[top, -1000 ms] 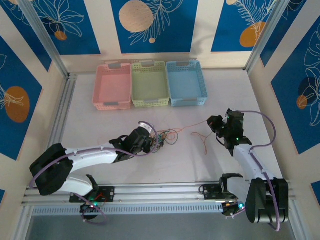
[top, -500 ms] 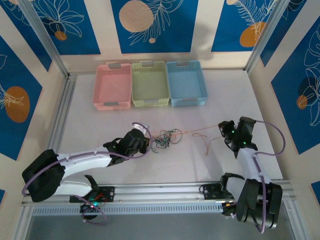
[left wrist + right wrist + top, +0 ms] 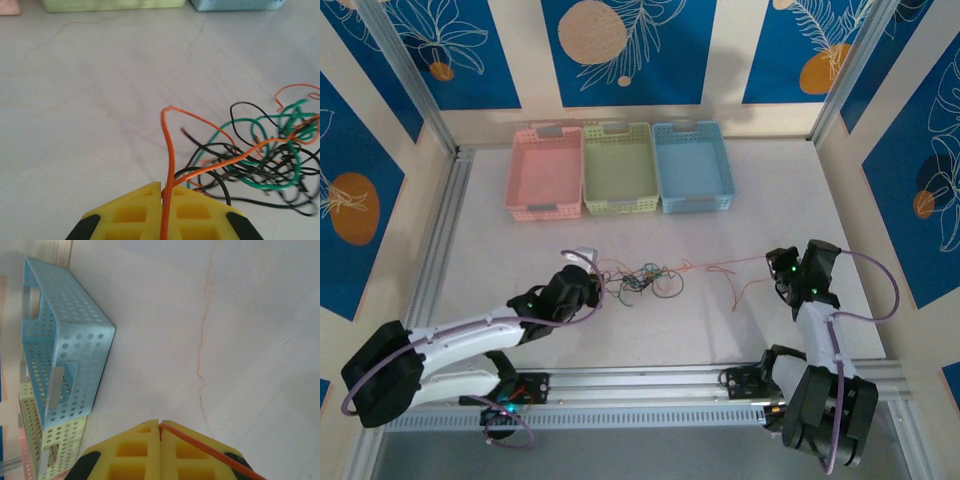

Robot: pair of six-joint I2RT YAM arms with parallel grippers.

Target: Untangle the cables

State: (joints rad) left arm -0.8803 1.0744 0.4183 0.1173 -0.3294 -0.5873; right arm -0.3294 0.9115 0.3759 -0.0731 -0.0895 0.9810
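Presently:
Left gripper [image 3: 161, 192]: pinching orange strands of the cables [image 3: 642, 280].
Right gripper [image 3: 160, 424]: pinching one orange strand [image 3: 200, 445].
Position: cables lie at left gripper's three o'clock.
Risk: opposed pulling may cinch the tangle, or the strand slips free.

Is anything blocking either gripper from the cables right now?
Nothing visible does. The left gripper is shut on an orange wire at the edge of the tangle; the right gripper is shut on an orange strand.

The cables [image 3: 642, 282] lie on the table [image 3: 720, 330] before three baskets [image 3: 620, 206]
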